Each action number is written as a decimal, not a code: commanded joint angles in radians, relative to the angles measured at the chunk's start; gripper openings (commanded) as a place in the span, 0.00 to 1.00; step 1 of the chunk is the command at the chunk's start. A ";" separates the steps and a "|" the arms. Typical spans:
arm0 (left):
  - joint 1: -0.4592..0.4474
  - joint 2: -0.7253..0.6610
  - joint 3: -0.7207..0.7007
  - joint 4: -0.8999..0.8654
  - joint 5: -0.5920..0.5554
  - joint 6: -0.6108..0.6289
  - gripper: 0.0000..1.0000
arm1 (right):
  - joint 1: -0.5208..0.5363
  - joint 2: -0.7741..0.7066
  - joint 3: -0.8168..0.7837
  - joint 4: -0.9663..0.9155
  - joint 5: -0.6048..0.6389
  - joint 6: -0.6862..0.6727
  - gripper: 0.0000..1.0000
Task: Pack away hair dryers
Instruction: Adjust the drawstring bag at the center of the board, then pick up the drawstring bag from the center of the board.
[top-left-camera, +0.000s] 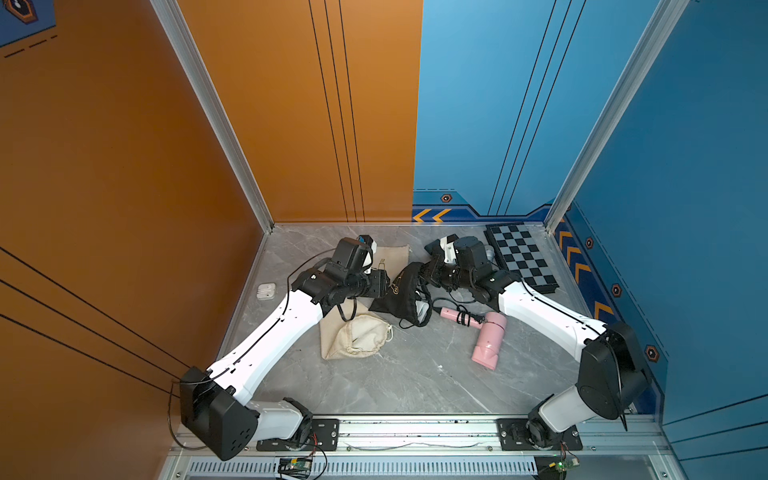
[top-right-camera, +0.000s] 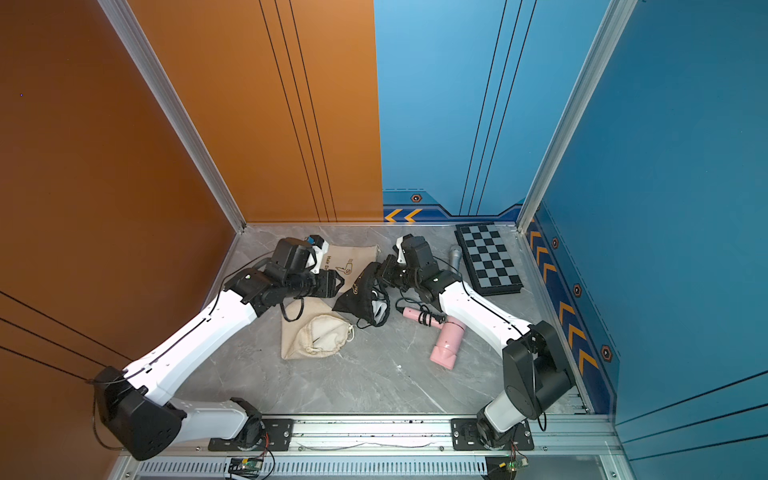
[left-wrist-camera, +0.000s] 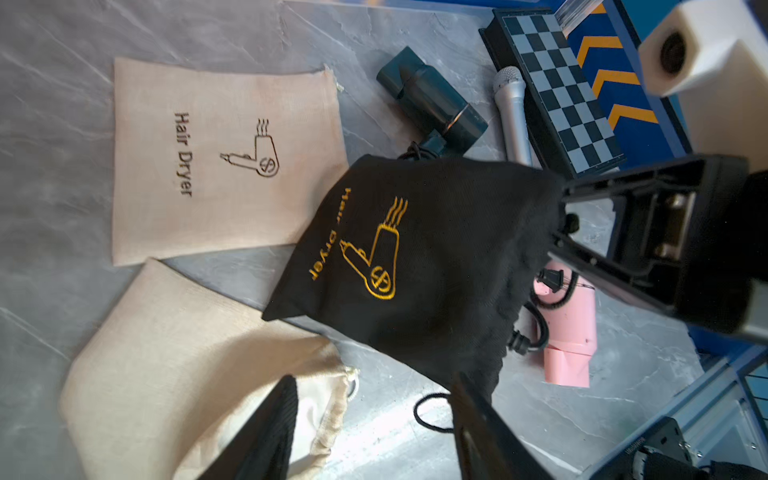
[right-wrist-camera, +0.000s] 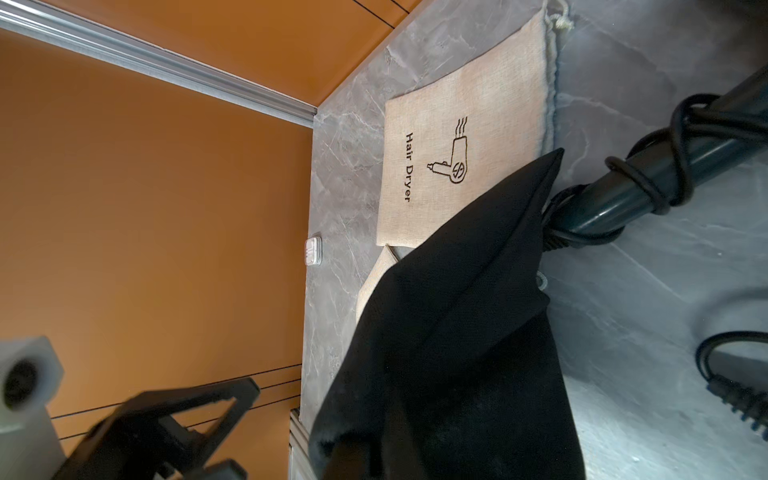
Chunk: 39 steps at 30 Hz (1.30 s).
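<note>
"Hair Dryer" printed on black cloth bag (left-wrist-camera: 415, 249) and flat beige cloth bag (left-wrist-camera: 216, 158).
Arms reaching inward, right gripper (left-wrist-camera: 557, 220) pinches black bag's rim, left gripper (left-wrist-camera: 374, 432) gapes empty; pink plastic hair dryer (top-left-camera: 488, 338) lies toward right edge of bench (top-left-camera: 415, 386).

White arm shells (top-left-camera: 274, 328), black joint housings (top-left-camera: 220, 419), black fingers (left-wrist-camera: 478, 428) and thin black cables (top-left-camera: 168, 417).

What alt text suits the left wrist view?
The right tool grips a black bag by one edge. Around it on the table lie a flat beige bag, a bulging beige bag, a black dryer, a pink dryer, a microphone and a chessboard.
</note>
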<state>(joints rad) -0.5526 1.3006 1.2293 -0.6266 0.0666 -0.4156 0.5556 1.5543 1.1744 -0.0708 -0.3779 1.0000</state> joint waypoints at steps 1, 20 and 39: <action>-0.069 -0.088 -0.085 0.090 0.029 -0.041 0.59 | 0.004 -0.007 0.039 -0.025 0.005 0.040 0.00; -0.368 0.011 -0.256 0.343 -0.184 -0.189 0.60 | 0.029 -0.006 0.128 -0.184 0.115 0.023 0.00; -0.406 0.190 -0.139 0.257 -0.366 -0.213 0.48 | 0.028 -0.045 0.131 -0.192 0.125 0.012 0.00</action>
<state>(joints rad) -0.9478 1.4719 1.0718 -0.3332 -0.2588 -0.6289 0.5823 1.5539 1.2690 -0.2523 -0.2752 1.0256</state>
